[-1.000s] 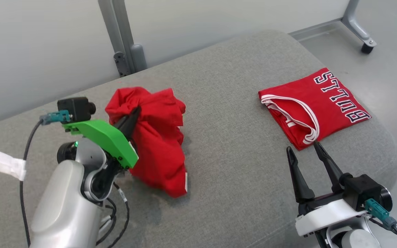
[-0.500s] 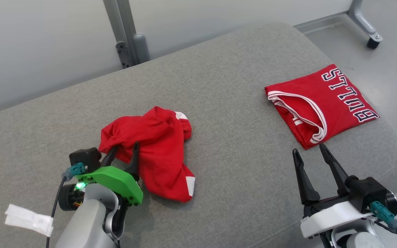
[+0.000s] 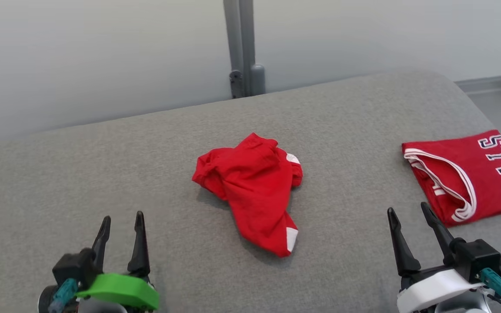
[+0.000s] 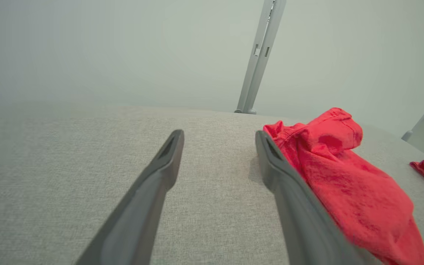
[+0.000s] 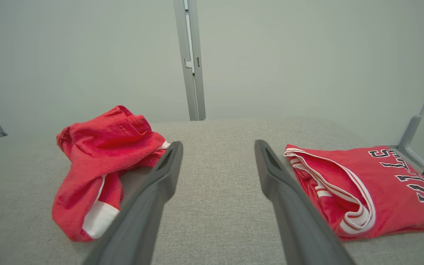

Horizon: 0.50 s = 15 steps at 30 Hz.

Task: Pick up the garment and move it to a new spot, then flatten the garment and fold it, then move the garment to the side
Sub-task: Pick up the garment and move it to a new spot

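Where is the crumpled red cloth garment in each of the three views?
Head view: the crumpled red cloth garment, at centre.
Left wrist view: the garment is at the right.
Right wrist view: the garment is at the left.
Shared landmark: the upright grey metal post behind it.

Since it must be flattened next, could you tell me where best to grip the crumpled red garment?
Probably its white-trimmed corner, the end of the crumpled red garment nearest the robot: it lies clear of the bunched folds. Come from the near side.
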Tool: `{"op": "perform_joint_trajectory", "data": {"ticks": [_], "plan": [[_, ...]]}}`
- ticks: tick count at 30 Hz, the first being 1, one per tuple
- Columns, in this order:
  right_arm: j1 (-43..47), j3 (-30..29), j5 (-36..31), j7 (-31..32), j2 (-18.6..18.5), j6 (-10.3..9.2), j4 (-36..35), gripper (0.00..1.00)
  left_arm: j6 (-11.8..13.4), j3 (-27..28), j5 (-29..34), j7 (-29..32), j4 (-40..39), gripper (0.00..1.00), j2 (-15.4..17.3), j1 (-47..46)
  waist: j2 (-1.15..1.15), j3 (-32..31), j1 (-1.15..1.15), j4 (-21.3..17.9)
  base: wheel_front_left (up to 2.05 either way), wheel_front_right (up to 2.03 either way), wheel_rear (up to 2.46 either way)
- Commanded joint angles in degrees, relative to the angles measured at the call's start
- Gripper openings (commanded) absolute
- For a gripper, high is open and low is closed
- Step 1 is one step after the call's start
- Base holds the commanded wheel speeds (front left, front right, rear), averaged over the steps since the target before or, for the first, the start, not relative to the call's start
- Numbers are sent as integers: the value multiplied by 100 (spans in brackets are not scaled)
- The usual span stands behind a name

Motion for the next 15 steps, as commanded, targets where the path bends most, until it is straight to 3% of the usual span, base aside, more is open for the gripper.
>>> {"op": "perform_joint_trajectory", "data": {"ticks": [1,7,15], "plan": [[118,-15,76,-55,-29,-7,97,100,-13,84,183,-13,-170,100,-4,256,0,-364,0,575,0,0,0],[227,15,144,-201,-4,-7,522,100,-245,564,567,-14,-692,100,-22,1070,0,-502,0,872,0,0,0],[312,-44,130,-317,47,-7,806,100,-542,860,855,-15,-877,100,-100,1425,0,-512,0,1061,0,0,0]]}}
